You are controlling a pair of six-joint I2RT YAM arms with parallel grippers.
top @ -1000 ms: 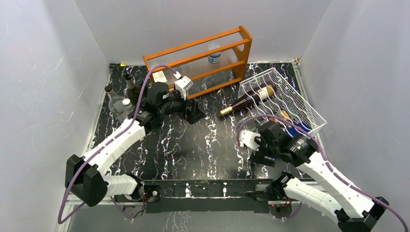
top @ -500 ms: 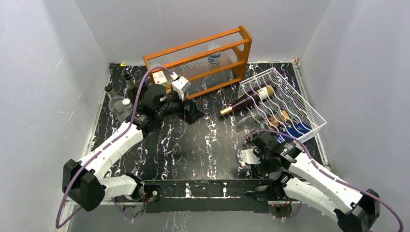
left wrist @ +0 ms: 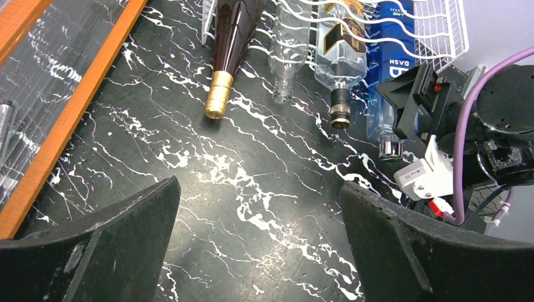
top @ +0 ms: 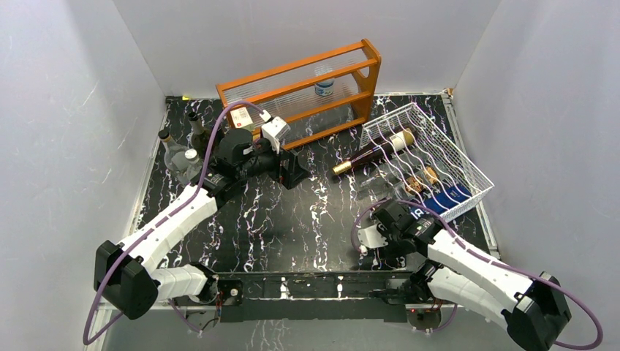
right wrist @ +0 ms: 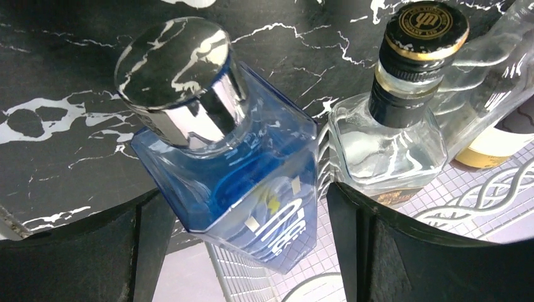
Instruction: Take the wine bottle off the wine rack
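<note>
top cam up high behind the arm bases, looking down on the whole counter [top: 292, 219], left wrist cam facing across toward the wire rack [left wrist: 434, 28] from a ways off, right wrist cam right up on the blue bottle [right wrist: 252, 189], both wrist views share its cap

The left wrist view's top edge cuts off the wine rack [left wrist: 441, 25] and the body of the dark wine bottle [left wrist: 230, 31]. In the right wrist view the blue bottle [right wrist: 252, 182] ends above the lower edge, its lettering unreadable; whether the right hand [right wrist: 242, 239] touches it is unclear.
</note>
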